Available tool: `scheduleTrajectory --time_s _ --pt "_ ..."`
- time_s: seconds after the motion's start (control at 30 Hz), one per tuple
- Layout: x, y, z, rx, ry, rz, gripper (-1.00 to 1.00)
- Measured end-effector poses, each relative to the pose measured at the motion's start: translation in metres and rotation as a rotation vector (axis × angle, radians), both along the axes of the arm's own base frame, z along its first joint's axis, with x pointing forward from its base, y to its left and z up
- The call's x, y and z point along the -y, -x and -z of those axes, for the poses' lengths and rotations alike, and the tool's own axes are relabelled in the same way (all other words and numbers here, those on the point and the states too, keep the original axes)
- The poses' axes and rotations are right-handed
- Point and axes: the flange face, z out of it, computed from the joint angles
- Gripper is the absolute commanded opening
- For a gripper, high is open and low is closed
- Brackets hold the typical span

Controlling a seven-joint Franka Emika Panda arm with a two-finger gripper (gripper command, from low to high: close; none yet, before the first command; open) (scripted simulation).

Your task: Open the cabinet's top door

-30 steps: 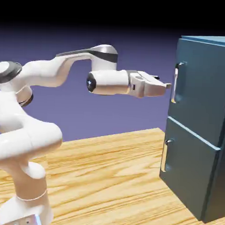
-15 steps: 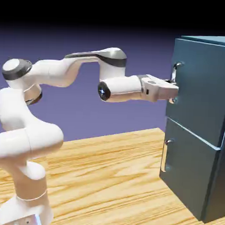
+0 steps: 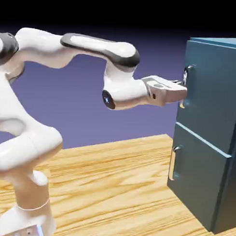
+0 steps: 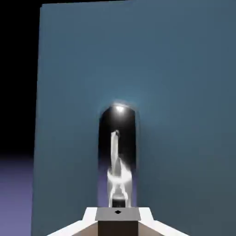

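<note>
Facing the end effector (image 3: 183,87), the top door (image 3: 212,95) stands close.

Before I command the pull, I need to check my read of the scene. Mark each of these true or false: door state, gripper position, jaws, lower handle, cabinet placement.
1. The top door is swung wide open. False: it sits closed.
2. The gripper is at the upper handle. True.
3. The gripper's jaws are spread wide. False: they are shut.
4. The lower handle is free of the gripper. True.
5. The cabinet stands at the exterior view's left. False: it stands at the exterior view's right.
</note>
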Motion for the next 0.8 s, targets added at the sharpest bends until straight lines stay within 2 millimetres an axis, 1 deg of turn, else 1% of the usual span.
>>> scheduleTrajectory --time_s 0.13,0.27,0.8 --pt "-0.003 -0.008 0.003 -0.066 0.003 0.030 -1.00" --pt "-0.004 -0.010 0.005 -0.099 0.005 0.030 -1.00" --pt "0.006 0.006 0.005 -0.080 0.009 -0.035 -1.00"
